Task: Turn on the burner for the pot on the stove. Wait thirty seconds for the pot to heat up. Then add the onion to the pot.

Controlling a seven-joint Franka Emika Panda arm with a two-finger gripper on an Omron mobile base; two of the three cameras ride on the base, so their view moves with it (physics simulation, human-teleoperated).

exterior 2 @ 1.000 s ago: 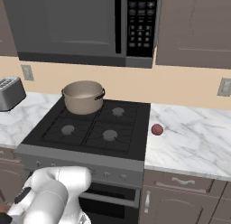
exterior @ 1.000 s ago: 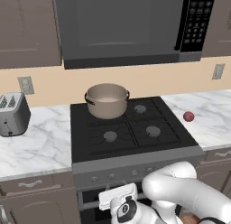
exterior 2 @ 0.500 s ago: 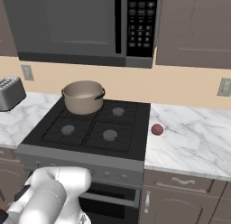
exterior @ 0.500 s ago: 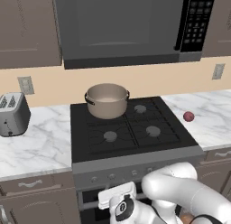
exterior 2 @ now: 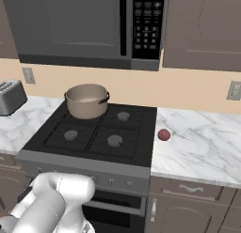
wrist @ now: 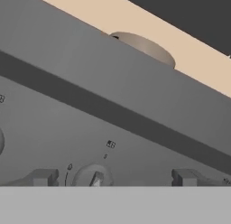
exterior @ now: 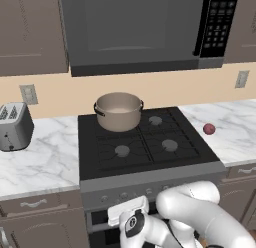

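Note:
The tan pot (exterior: 118, 111) (exterior 2: 86, 100) stands on the back-left corner of the black cooktop of the stove (exterior: 90, 142) (exterior 2: 141, 128) and hides the burner beneath it. On the marble counter right of the stove lies the dark-red onion (exterior: 209, 128) (exterior 2: 164, 135). My gripper (wrist: 113, 178) is open, low in front of the stove's steel front panel, with a small grey knob (wrist: 94, 177) between its fingertips (wrist: 43, 177), apart from both. The pot's rim (wrist: 146, 48) rises above the panel's top edge. My white arm (exterior: 190, 212) bends down before the knob row.
A toaster (exterior: 14, 126) (exterior 2: 10, 96) sits on the left counter. The microwave (exterior: 135, 27) (exterior 2: 84, 25) hangs over the cooktop. Three uncovered burner caps, such as the front-left one (exterior: 122, 151), lie under the grates. Cabinet drawers (exterior 2: 188, 190) flank the oven.

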